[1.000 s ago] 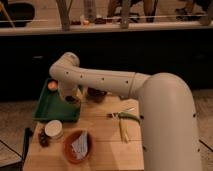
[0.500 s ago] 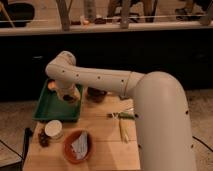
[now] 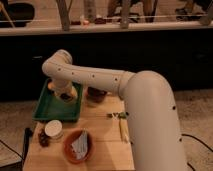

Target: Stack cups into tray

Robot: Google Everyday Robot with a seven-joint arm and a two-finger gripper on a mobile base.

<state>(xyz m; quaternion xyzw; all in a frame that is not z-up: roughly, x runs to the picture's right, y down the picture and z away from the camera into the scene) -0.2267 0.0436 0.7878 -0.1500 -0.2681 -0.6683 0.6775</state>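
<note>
Dark-green rectangular tray [image 3: 46,107] with a raised rim, lying flat at the far-left of the counter [image 3: 105,150]. One pale round cup [image 3: 53,129] stands upright just outside the rim at 6 o'clock. Gripper [image 3: 66,95], fingers closed, hovers well above the tray toward 1 o'clock.

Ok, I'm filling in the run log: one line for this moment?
gripper: shut, over tray far end | held: unclear | pale cup: on table, outside tray | terracotta bowl: on table

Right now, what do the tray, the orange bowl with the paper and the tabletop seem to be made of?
Tray: uniform dark green with a raised moulded rim, probably plastic. Bowl: matt orange-brown, likely terracotta, possibly plastic. Tabletop: pale tan, seemingly wood, with faint grain showing. The end effector hovers well above the tray's far end.
</note>
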